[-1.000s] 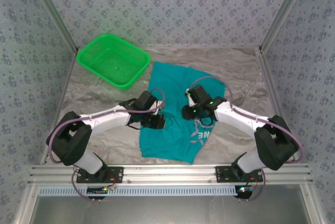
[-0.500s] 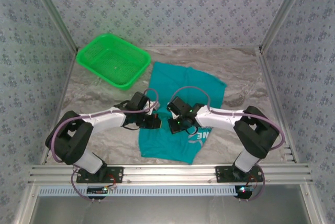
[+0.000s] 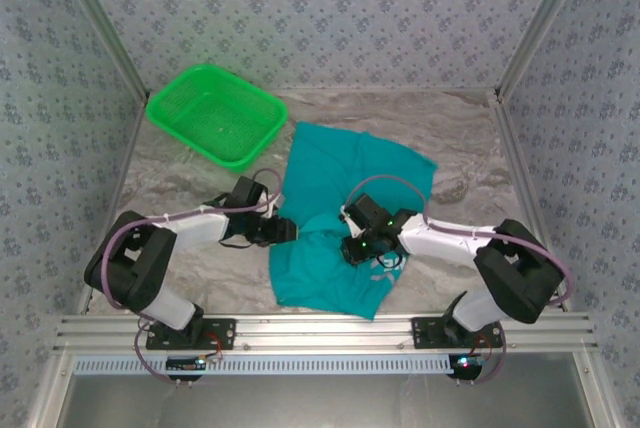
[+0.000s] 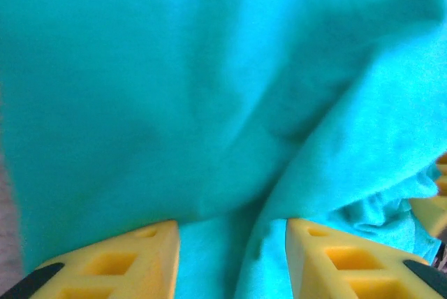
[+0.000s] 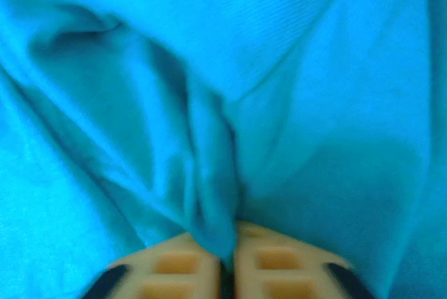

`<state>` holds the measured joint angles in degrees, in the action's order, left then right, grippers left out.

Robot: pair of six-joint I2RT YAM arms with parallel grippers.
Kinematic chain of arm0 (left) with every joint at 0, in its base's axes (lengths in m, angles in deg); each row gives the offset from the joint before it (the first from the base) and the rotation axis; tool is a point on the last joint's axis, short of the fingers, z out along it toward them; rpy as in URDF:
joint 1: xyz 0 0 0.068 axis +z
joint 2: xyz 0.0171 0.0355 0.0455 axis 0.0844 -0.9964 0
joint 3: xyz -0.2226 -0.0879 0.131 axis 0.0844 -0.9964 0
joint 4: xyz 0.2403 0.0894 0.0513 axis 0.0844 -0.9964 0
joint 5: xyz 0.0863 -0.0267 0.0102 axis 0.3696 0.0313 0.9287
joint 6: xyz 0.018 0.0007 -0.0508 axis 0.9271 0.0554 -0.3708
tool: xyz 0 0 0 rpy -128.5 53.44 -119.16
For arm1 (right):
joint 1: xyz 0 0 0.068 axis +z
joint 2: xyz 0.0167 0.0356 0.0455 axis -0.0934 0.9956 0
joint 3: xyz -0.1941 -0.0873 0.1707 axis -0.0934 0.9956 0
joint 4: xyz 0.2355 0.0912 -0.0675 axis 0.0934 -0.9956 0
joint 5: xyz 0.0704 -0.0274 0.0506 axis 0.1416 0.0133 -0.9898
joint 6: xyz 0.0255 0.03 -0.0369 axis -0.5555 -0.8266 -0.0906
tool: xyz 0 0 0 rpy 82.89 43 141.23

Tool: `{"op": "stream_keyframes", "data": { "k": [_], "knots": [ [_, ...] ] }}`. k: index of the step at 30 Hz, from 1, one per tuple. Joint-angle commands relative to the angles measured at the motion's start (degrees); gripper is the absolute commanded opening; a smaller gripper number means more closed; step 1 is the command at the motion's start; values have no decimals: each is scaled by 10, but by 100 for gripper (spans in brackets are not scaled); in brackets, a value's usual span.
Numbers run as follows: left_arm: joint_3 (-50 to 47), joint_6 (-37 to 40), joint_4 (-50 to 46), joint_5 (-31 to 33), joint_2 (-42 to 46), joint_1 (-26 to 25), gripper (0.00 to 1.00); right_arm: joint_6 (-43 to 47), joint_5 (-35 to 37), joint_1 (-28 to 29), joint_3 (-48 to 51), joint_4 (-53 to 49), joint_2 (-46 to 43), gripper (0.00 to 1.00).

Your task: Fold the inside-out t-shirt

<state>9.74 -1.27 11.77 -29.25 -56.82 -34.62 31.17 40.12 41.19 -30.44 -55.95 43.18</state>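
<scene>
The teal t-shirt (image 3: 330, 163) lies rumpled in the middle of the table, with a scrap of white print by its right edge. My left gripper (image 3: 287, 231) rests low at the shirt's left edge. In the left wrist view its yellow fingers (image 4: 140, 250) stand apart over the t-shirt (image 4: 209, 68), and a loose fold runs between them unpinched at the left gripper (image 4: 232, 232). My right gripper (image 3: 356, 248) sits on the shirt's middle. In the right wrist view the right gripper (image 5: 229, 243) is shut on a raised ridge of the t-shirt (image 5: 314, 68).
A bright green mesh basket (image 3: 215, 113) stands at the back left of the marbled table (image 3: 180, 198). Patterned walls and metal posts close in the back and sides. Bare tabletop lies to the right of the shirt and along the left front.
The left gripper has opened and slid slightly left. The right gripper swung left, then came back right and nearer, dragging cloth; the white lettering is now mostly covered.
</scene>
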Motion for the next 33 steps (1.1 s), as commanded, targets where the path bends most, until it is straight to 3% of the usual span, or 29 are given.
{"op": "stream_keyframes", "data": {
  "k": [1,7,13,17,18,19,21,22,28,33],
  "knots": [
    [64,53,-67,7,46,-36,45,41,-12,-6,-34,-33,-49,33],
    [135,68,-101,16,18,-85,44,19,-28,-63,-58,-16,-57,35],
    [182,79,-120,42,-73,-99,40,8,-19,-38,-71,15,20,33],
    [207,96,-131,67,-109,-112,48,14,31,-32,-76,25,56,38],
    [209,99,-128,71,-115,-113,53,16,40,-34,-78,27,61,32],
    [214,105,-124,71,-120,-113,57,22,36,-36,-80,30,66,19],
    [226,120,-122,78,-125,-113,62,28,9,-44,-84,35,61,1],
    [233,130,-125,84,-124,-113,62,37,-18,-47,-86,34,53,0],
    [241,189,-101,103,-106,-114,66,128,-208,-82,-68,33,-26,0],
    [222,223,-43,32,-109,-115,67,158,-341,-145,-48,67,-55,0]
  ]
}}
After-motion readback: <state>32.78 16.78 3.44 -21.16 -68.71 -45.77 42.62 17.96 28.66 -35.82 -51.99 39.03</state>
